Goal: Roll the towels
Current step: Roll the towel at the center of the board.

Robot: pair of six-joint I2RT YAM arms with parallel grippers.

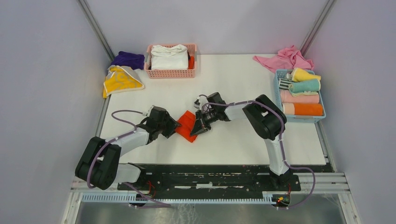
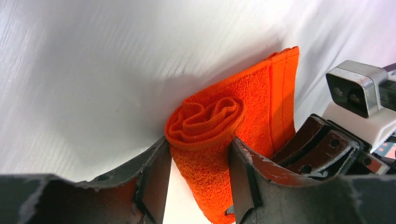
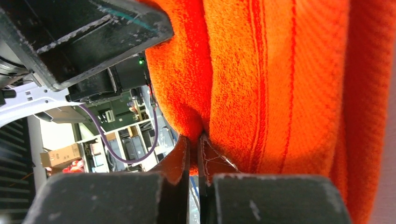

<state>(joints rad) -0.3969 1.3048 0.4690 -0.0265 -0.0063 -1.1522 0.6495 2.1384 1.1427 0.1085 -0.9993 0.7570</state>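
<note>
Orange towel (image 1: pixel 187 125) is sitting mid-frame on the tabletop (image 1: pixel 233 84), between both arms. Left claw (image 2: pixel 198 168) is gripping its rolled end. Right claw (image 3: pixel 192 154) is pinching the flat tail, clenched, just right of the roll.

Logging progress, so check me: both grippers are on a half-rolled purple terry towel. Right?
No: the half-rolled terry towel is orange, not purple; the left wrist view shows it. Both the left gripper and the right gripper are on it.
</note>
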